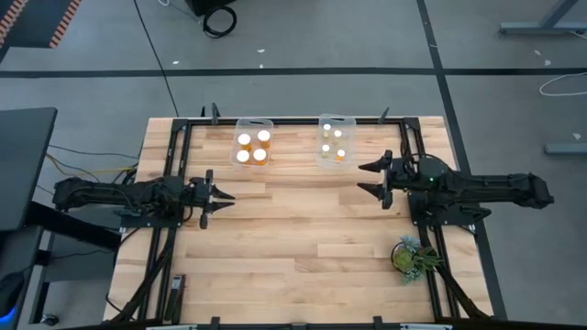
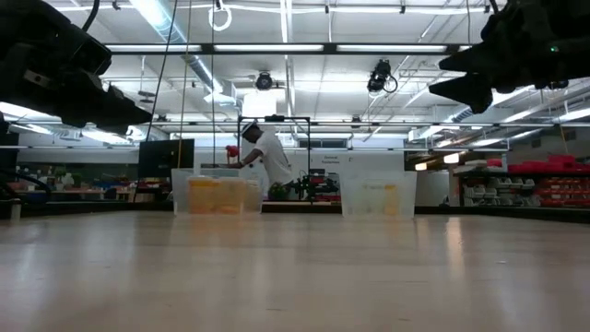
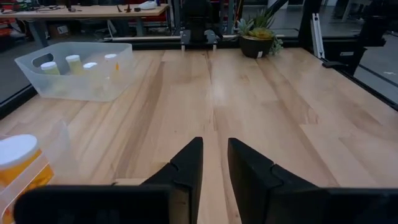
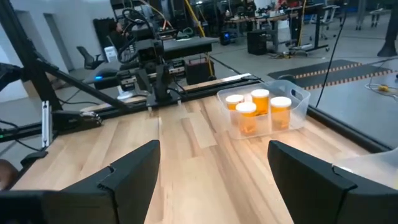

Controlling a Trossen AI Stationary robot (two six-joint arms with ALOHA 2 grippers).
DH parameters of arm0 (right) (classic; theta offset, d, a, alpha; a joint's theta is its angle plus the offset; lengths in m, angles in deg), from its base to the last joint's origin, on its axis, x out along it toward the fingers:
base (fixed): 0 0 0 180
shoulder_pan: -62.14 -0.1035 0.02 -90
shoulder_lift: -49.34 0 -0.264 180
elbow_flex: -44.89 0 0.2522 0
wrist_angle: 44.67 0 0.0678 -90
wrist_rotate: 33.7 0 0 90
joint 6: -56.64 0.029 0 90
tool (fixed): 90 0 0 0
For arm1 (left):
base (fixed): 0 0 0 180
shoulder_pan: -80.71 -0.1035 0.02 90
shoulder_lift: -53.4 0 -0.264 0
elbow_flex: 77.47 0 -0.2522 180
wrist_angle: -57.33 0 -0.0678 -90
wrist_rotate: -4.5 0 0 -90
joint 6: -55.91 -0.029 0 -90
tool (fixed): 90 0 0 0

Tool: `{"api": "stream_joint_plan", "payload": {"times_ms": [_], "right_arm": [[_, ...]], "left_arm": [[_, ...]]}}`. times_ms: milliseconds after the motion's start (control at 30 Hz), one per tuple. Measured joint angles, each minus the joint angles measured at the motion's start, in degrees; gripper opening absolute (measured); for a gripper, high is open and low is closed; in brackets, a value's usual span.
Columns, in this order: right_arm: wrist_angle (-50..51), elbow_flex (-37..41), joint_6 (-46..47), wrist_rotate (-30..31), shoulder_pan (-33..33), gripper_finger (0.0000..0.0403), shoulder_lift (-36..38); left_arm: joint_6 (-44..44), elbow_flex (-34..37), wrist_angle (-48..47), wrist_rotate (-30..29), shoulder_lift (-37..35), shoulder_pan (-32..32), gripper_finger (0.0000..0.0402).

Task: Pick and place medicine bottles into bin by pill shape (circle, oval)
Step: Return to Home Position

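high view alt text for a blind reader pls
Two clear plastic bins stand at the wooden table's far edge: the left bin holds four larger white-capped amber bottles, the right bin four smaller ones. The left tool and right tool hover empty over the table's middle.

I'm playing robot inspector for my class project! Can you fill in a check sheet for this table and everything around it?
Surface: wooden table, bare between the two arms.
Job's things: four big bottles in the left bin; four small bottles in the right bin; none loose on the table.
Clutter: potted plant near the table's right edge.
Grippers: left gripper open by a narrow gap, empty; right gripper wide open, empty; both raised above the table.
Cables: black coil and white cable on the floor.
Surroundings: a person far behind the table.
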Motion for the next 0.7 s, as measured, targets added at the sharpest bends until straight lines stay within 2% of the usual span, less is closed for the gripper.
{"api": "stream_joint_plan", "payload": {"times_ms": [233, 433, 700], "right_arm": [[0.00, 2.76, 1.90, 4.47, -5.08, 0.0305, 0.20], [-2.67, 6.77, 1.85, 4.69, -8.45, 0.0305, 0.20], [-2.96, 8.92, 4.22, 4.69, -8.93, 0.0305, 0.20]], "left_arm": [[0.00, 0.00, 0.00, 0.00, 0.00, -0.02, 0.0075], [0.00, 0.00, 0.02, 0.00, 0.00, -0.02, 0.0077], [0.00, 0.02, 0.02, 0.00, 0.00, 0.00, 0.0087]]}}
